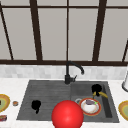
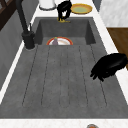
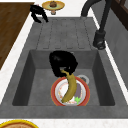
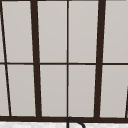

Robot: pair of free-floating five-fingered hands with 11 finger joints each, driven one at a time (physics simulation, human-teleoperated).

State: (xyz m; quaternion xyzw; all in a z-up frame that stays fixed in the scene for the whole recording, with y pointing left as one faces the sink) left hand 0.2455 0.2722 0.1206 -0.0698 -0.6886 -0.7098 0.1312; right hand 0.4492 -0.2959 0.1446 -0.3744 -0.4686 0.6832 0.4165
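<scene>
We are pinching the top end of a banana [image 3: 69, 87] with our right hand [image 3: 62, 62], fingers curled round it, and it is hanging down over the red-rimmed plate [image 3: 55, 86] in the sink basin [image 3: 37, 82]. Our left hand [image 1: 36, 105] is hovering over the drainboard [image 1: 47, 92], fingers loosely curled, holding nothing.

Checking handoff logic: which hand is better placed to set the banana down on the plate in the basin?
Right. The right hand is already curled round the banana, which hangs over the plate in the basin. The left hand hovers over the draining board, holding nothing.
</scene>
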